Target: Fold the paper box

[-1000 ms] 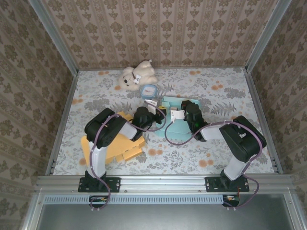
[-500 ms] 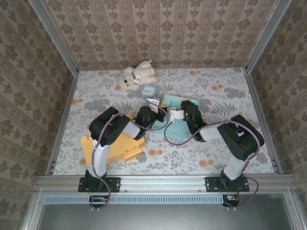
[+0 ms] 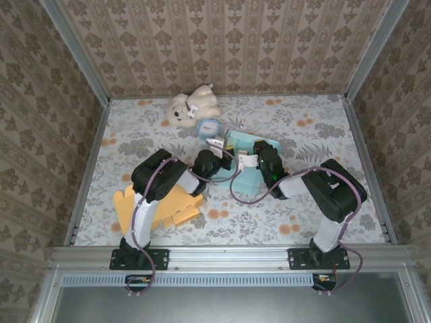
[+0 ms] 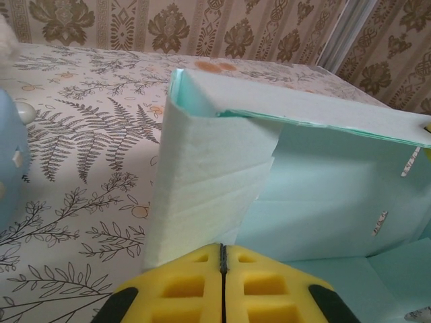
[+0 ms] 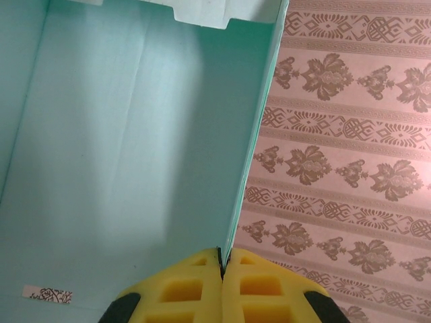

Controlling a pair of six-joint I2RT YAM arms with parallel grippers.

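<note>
Left fingers (image 4: 176,293), right fingers (image 5: 180,288) pressed together

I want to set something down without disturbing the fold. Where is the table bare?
Bare: the right strip between the paper box and the right wall, and the back left corner beside the teddy bear. Crowded: the centre, where both arms meet at the box, and the near left under the yellow cardboard.
</note>
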